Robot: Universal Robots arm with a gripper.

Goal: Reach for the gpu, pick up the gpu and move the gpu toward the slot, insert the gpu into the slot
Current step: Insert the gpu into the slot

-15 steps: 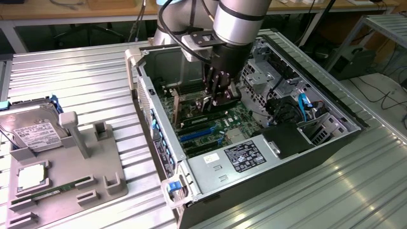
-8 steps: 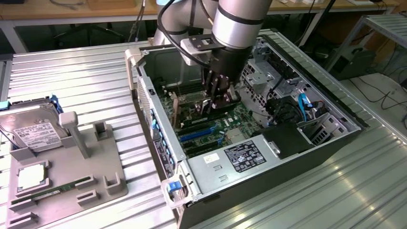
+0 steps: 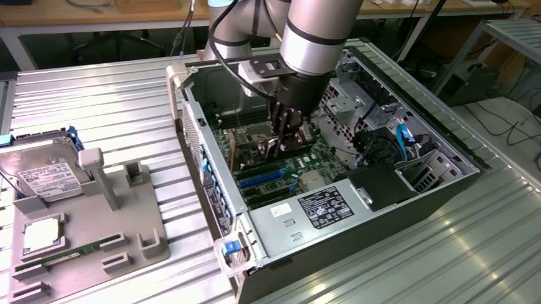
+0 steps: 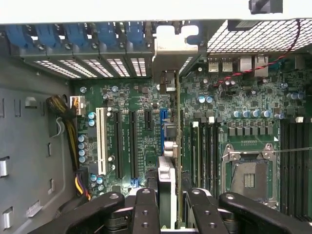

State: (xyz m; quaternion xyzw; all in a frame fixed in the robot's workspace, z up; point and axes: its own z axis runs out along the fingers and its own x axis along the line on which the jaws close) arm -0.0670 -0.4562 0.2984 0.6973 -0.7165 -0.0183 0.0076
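**Item: gpu** (image 4: pixel 178 131). The tool (image 4: pixel 170 207) is clamping it edge-on, with fingers pressing on both flat faces. The grip is sitting toward the end away from the bracket (image 4: pixel 171 45).

**Place:** It is hanging inside the open case (image 3: pixel 187 120), which is lying on its side on the bench (image 3: pixel 101 107). The arm is reaching down into the case, with the tool (image 3: pixel 285 136) over the board (image 4: pixel 243 102).

**Item: slot** (image 4: pixel 164 127). This blue strip is lying on the board just beside the line of the card, on the side of the black and white strips.

**Relation:**
- The card's long axis is running parallel to the slot's long axis.
- Both are pointing from the tool toward the case's rear wall.
- The bracket end is sitting up against that wall, next to the row of blue latches (image 4: pixel 78 36).
- The card is looking a little off to one side of the slot's groove, not squarely over it.
- Whether the card's edge is touching the slot cannot be told.
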